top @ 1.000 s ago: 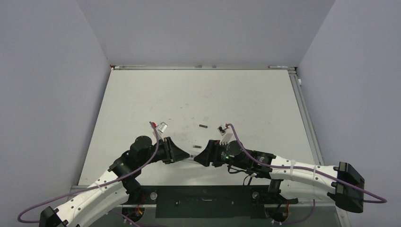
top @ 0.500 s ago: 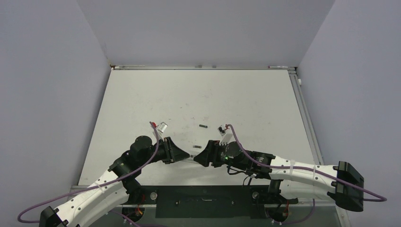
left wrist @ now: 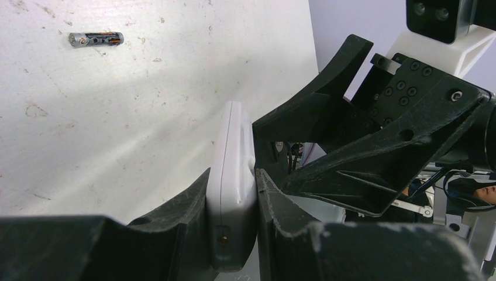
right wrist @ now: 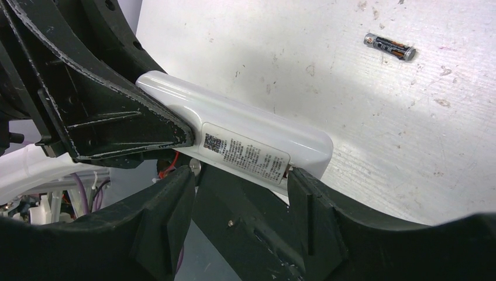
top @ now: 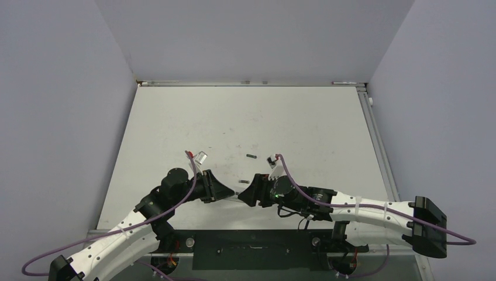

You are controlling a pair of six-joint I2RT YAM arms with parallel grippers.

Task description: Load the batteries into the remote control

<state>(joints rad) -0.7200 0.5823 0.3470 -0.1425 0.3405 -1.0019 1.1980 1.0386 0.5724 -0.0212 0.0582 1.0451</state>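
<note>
My left gripper is shut on the slim white remote control, held on edge well above the table. In the right wrist view the remote shows its back with a printed label. My right gripper faces the left one. Its fingers stand open with the remote lying across in front of their tips, and the right fingertip touches the remote's free end. One dark battery lies on the table beyond the grippers. Another battery lies just beyond the right gripper. A battery also shows in the left wrist view and the right wrist view.
The white table stretches beyond the arms and ends at grey walls on three sides. Both arms are bent inward near the table's front edge, gripper to gripper. Purple cables loop from each wrist.
My right arm has shifted slightly left, closer to the left gripper and the remote. The left arm and the batteries have not moved.
</note>
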